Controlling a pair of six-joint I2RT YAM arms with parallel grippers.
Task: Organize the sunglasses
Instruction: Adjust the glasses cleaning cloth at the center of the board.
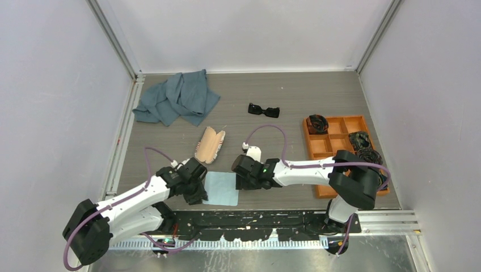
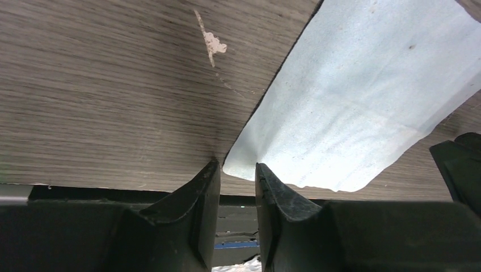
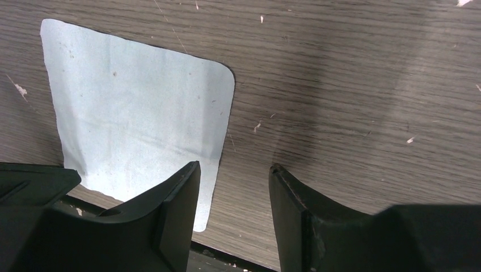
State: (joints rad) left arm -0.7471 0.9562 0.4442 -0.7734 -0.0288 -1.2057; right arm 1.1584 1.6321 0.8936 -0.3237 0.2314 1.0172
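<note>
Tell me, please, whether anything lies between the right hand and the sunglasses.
Nothing visible on the table does: bare wood separates the right hand from the sunglasses. The open case lies left of that line; the arm's own purple cable loops to the right of the case.

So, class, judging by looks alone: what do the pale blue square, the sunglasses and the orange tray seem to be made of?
Pale blue square: thin matte cloth, probably microfibre; it lies limp with soft creases. Sunglasses: likely glossy black plastic, though too small to be sure. Orange tray: rigid, matte, with thin straight dividers; plastic or painted wood.
</note>
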